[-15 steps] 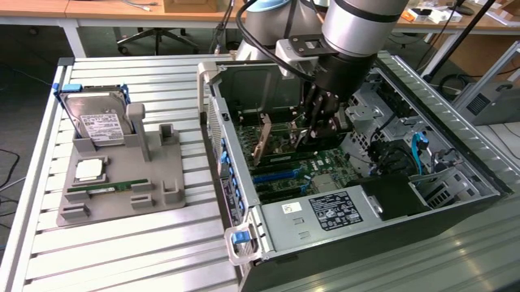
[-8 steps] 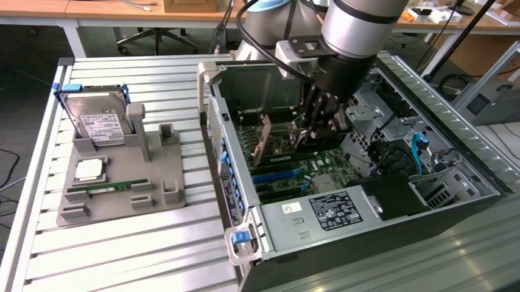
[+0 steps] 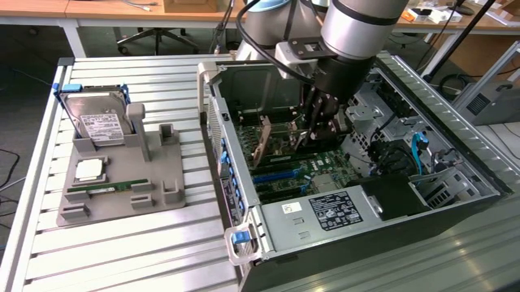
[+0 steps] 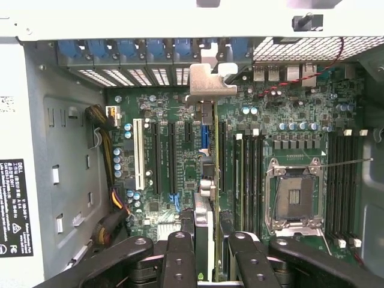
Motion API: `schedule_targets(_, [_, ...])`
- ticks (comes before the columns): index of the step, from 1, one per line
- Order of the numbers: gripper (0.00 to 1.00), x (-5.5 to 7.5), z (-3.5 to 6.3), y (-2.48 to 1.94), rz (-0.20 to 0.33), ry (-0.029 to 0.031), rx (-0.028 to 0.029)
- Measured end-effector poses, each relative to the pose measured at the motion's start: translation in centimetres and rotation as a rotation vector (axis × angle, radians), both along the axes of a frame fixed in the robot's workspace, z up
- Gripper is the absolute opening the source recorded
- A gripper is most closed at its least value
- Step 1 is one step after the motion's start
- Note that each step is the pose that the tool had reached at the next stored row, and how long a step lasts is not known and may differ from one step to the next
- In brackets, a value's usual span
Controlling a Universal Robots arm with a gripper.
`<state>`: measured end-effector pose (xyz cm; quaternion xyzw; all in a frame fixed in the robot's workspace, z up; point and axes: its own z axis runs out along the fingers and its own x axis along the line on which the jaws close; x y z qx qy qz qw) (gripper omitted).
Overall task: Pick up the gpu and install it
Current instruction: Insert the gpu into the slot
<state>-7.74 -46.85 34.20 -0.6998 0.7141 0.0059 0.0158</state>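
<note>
Jaws of the gripper [image 4: 204,255] are closed narrow on the gpu [image 4: 205,180], held edge-on and upright over the green motherboard [image 4: 288,120] inside the open computer case [image 3: 235,152]. Its silver bracket [image 4: 211,81] is still short of the rear slot row of the case. A black-and-white label [image 4: 13,207] on the power supply [image 3: 329,213] reads "DELL"; the smaller print is not legible. On the bench [image 3: 122,255], a grey holder [image 3: 122,182] carries a hard drive [image 3: 97,121] with a white label and a green RAM stick [image 3: 107,187].
</note>
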Motion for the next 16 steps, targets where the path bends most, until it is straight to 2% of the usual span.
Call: schedule_targets(16, [0.27, 0.0, -0.3, -0.05, 0.0, 0.0, -0.0083])
